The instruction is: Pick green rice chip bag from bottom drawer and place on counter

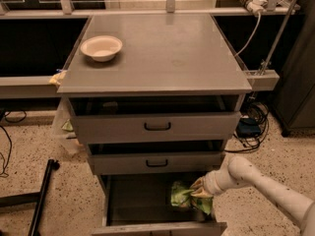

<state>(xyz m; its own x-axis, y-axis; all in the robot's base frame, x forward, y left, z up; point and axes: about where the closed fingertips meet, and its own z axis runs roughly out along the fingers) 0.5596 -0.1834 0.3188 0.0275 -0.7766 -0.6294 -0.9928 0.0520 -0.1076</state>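
The green rice chip bag (183, 194) is a crumpled bright green foil bag at the right side of the open bottom drawer (142, 200). My gripper (199, 193) comes in from the lower right on a white arm and sits on the bag's right end, with the bag bunched around it and lifted a little above the drawer floor. The fingertips are visible at the bag's right end. The counter (162, 53) is the flat grey top of the cabinet, above the three drawers.
A white bowl (101, 47) sits at the counter's back left. The top drawer (157, 126) and middle drawer (156, 162) stand partly pulled out. A clear plastic bag (64, 127) hangs at the cabinet's left. Cables (251, 127) lie on the right floor; a black stand (42, 195) is at the left.
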